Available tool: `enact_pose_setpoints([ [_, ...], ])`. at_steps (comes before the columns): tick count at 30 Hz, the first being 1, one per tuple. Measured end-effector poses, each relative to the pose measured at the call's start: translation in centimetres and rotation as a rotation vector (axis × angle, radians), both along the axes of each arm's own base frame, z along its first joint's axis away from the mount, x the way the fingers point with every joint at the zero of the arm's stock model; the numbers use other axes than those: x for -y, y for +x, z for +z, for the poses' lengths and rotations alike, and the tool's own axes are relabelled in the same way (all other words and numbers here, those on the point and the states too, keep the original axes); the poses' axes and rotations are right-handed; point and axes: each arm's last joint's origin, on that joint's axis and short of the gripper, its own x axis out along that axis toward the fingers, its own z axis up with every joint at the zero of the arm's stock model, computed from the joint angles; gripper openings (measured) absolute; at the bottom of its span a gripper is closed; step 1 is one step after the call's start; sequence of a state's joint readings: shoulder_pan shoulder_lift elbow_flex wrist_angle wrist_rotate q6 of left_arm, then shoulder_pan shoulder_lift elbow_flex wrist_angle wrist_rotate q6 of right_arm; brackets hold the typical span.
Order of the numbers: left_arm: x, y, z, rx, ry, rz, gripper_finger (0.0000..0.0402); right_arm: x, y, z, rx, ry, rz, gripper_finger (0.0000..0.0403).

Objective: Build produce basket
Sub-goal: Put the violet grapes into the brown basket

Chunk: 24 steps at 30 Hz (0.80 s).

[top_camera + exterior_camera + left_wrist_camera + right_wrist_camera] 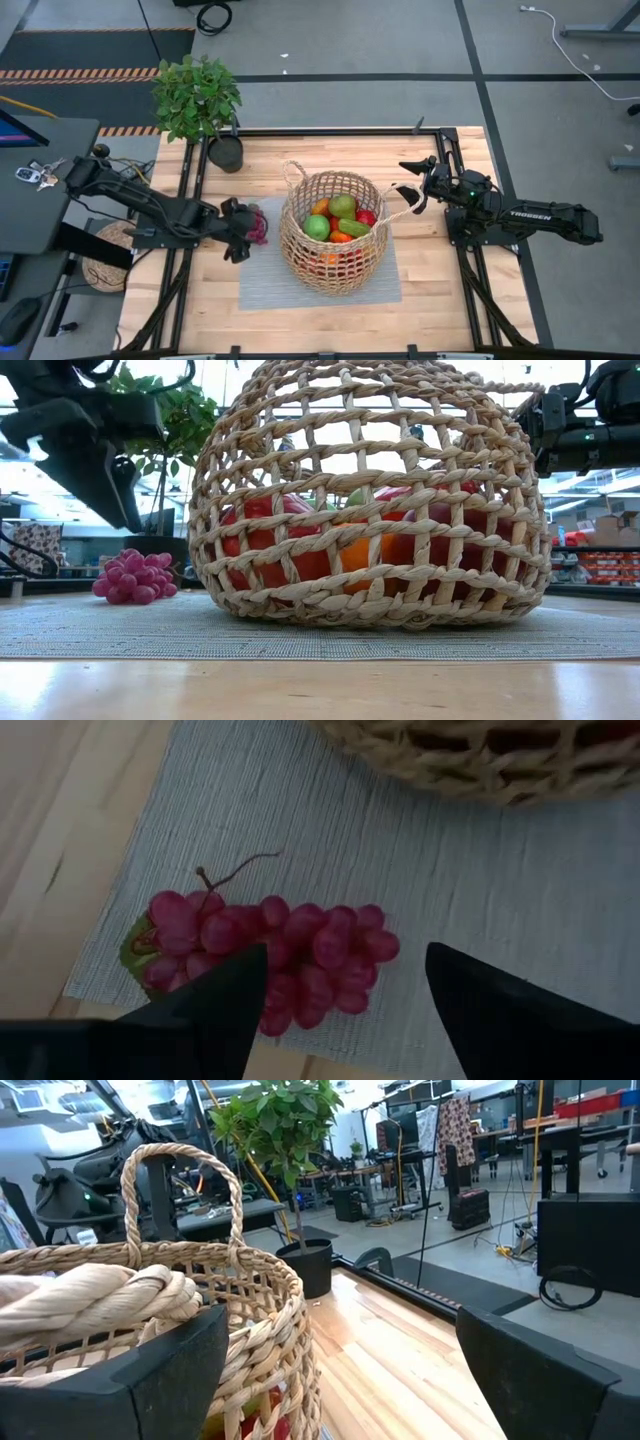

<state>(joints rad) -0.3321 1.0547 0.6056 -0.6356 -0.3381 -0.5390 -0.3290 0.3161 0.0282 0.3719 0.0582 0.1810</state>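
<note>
The tan wicker basket [330, 232] stands on a grey placemat [262, 285] at the table's middle. It holds produce: a green apple [317, 226], an orange [320, 207], a pear [343, 205], a red apple [366, 217] and more below. A bunch of purple grapes [275, 952] lies on the mat left of the basket [259, 226]. My left gripper [345, 995] is open above the grapes [135, 577], its fingers clear of them. My right gripper [408, 182] is open beside the basket's right loop handle [95, 1295], at rim height.
A leafy plant in a black pot [225, 152] stands at the table's far left corner. Black frame rails [450, 160] run along the table's edges. Bare wood lies in front of the mat [300, 325] and right of the basket [400, 1360].
</note>
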Motion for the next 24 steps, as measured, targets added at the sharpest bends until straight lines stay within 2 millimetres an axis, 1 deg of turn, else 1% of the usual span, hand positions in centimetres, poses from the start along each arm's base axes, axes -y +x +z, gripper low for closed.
enact_pose_setpoints([
  [10,0.2,0.9,-1.8,-0.089,0.032,0.056,0.027,0.0,0.0,0.0,0.001,0.0,0.0,0.0394],
  [17,0.3,1.0,-2.0,-0.091,0.016,0.094,0.027,0.0,0.0,0.0,0.0,0.0,0.0,0.0394],
  [20,0.1,1.0,-2.0,-0.072,-0.031,0.185,0.027,0.0,0.0,0.0,0.0,0.0,0.0,0.0394],
  [24,-0.4,1.2,-2.0,-0.027,-0.131,0.389,0.027,0.0,0.0,0.0,0.0,0.0,0.0,0.0394],
])
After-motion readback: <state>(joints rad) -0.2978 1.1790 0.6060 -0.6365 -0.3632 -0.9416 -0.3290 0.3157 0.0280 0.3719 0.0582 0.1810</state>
